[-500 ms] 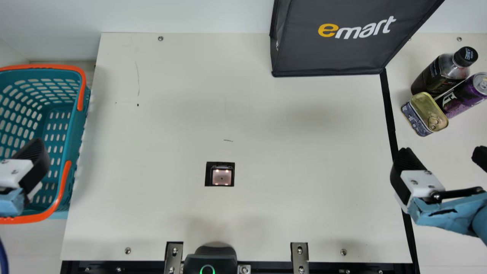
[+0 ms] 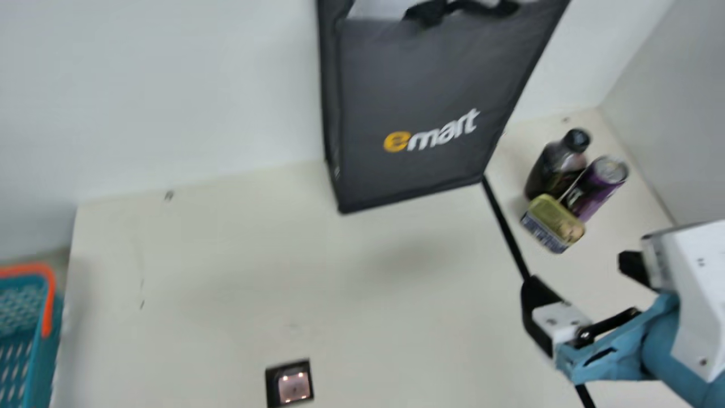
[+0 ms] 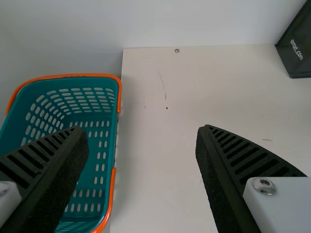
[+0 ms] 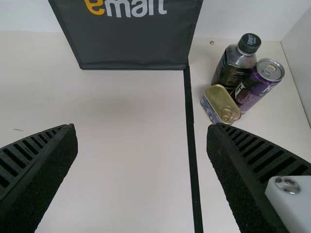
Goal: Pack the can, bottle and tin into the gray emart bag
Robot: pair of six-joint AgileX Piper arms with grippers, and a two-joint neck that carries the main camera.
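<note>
While the gray emart bag [image 2: 396,85] stands upright at the tabletop's [image 2: 226,272] far edge, the black-capped bottle [image 2: 554,169], purple drink can [image 2: 592,190] and ring-pull tin [image 2: 552,222] sit clustered outside it, near the far right corner. Tin on the near side of both. Right pincer [image 2: 584,275]: open, fingers spread, nearer than the tin. Left pincer [image 3: 141,130]: likewise open, by the left edge; teal basket [image 3: 119,131] just beyond that edge.

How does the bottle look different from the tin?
The bottle is tall and dark, while the tin is low and boxy with a gold lid. The bottle has a black screw cap; the tin has a ring pull. Both stand on the table.
</note>
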